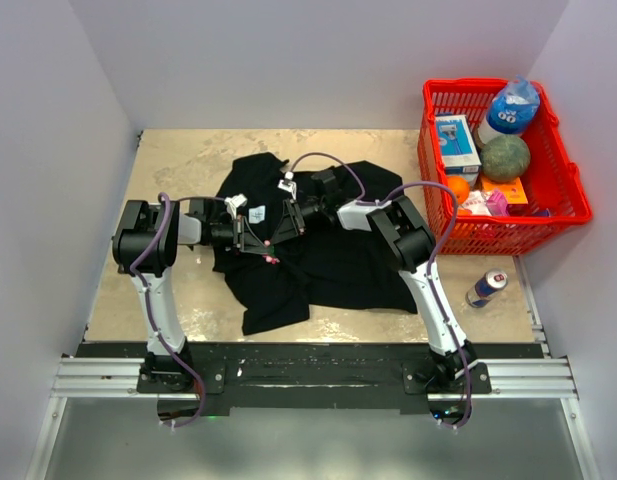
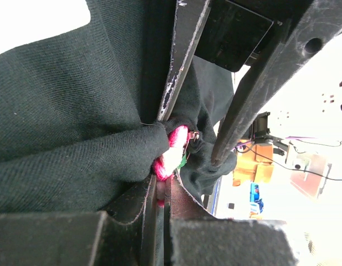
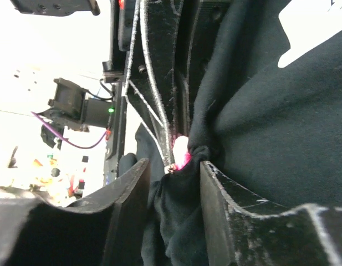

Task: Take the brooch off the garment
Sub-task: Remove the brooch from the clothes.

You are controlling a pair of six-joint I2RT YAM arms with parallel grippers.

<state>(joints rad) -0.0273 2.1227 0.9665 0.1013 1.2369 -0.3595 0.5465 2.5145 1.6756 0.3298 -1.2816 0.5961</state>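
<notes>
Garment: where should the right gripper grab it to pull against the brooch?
Grip the bunched fold of the garment beside the brooch, coming opposite the left gripper, which seems to pinch the beads. That fold lies between the fingers of the open right gripper.

**Top view:** fixed above and behind the arm bases (image 1: 168, 378), aimed down and forward. Range is long. The whole table (image 1: 178, 160) and the basket (image 1: 488, 86) are in frame.

**Left wrist view:** looks along the left fingers (image 2: 132, 235), which enter from the bottom edge. Range is very short. The shirt (image 2: 65, 127) fills most of the frame.

**Right wrist view:** looks along the right fingers (image 3: 243, 221), also at very short range.

**Shared area:** the wrist views face each other. Both show the brooch (image 2: 173, 145) near centre, with the opposite fingers beyond it. The top view shows that spot small, mid-table.
</notes>
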